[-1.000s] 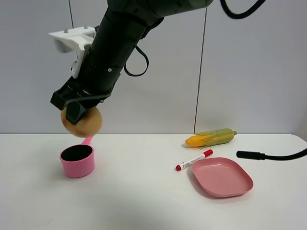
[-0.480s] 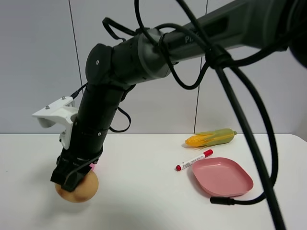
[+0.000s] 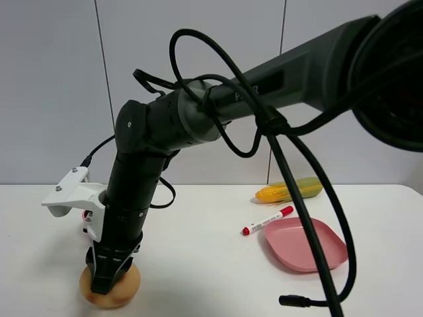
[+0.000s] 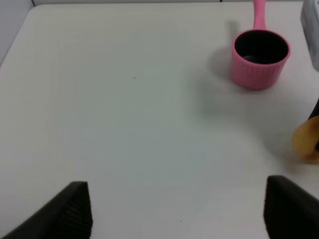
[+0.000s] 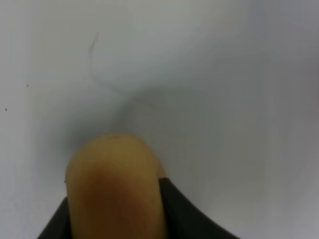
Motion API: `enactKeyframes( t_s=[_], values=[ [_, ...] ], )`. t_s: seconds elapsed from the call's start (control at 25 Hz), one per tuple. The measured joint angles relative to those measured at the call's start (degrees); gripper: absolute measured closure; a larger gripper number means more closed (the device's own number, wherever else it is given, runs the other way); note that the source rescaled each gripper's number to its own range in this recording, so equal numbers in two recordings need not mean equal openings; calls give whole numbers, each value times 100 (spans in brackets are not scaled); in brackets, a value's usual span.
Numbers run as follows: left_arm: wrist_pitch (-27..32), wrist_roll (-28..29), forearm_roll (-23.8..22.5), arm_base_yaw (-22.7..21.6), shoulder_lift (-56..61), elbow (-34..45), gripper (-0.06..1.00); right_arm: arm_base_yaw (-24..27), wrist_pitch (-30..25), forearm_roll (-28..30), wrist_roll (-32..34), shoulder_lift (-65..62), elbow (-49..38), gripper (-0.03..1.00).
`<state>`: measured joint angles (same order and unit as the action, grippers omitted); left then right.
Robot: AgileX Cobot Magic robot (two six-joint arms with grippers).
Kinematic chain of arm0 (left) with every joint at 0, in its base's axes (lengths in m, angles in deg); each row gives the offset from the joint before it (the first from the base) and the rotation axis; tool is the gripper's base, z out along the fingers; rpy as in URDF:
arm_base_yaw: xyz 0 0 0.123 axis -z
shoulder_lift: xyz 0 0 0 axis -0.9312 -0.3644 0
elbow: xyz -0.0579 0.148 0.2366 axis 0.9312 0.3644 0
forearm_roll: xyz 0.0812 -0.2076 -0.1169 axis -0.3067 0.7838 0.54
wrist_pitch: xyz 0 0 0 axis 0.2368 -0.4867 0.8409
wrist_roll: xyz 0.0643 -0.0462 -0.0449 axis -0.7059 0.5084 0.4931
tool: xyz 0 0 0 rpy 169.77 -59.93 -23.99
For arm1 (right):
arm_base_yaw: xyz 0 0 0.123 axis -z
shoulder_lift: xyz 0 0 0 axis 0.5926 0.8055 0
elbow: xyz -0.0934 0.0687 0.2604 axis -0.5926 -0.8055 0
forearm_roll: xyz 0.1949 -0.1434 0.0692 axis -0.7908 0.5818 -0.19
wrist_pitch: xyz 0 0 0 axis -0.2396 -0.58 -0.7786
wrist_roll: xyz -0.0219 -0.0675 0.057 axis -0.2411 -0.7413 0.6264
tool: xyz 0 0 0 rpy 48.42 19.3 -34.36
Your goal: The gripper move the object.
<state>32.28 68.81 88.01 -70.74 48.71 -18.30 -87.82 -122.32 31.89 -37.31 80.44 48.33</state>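
Item: fruit (image 3: 129,287), tan-orange, low at the counter (image 3: 218,277) front left, seemingly resting on it. Right claw (image 3: 107,282) clamped around it. Handling: confirm it sits steady, release slowly, then lift straight up to avoid rolling

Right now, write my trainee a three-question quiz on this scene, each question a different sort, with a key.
1. True or false: the right gripper is shut on the fruit.
2. What lies in front of the corn cob, beside the pink plate? A) red marker B) spoon C) cup
3. Fill in: the left gripper, seen in its wrist view, is ____.
Key: 1 true; 2 A; 3 open.
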Motion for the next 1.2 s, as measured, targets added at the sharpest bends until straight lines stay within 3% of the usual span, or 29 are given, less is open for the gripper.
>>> enactKeyframes(
  t_s=[0.12, 0.24, 0.52, 0.72, 0.92, 1.2],
  values=[
    [0, 0, 0, 0, 0, 0, -6, 0, 83, 0, -45, 1, 0, 89],
    [0, 0, 0, 0, 0, 0, -6, 0, 102, 0, -50, 1, 0, 72],
    [0, 0, 0, 0, 0, 0, -6, 0, 148, 0, 1, 1, 4, 45],
    [0, 0, 0, 0, 0, 0, -6, 0, 189, -5, 424, 1, 4, 34],
    [0, 0, 0, 0, 0, 0, -6, 0, 425, 20, 963, -106, 4, 5],
    [0, 0, 0, 0, 0, 0, -6, -5, 628, 188, 1306, -1015, 4, -2]
  ],
)
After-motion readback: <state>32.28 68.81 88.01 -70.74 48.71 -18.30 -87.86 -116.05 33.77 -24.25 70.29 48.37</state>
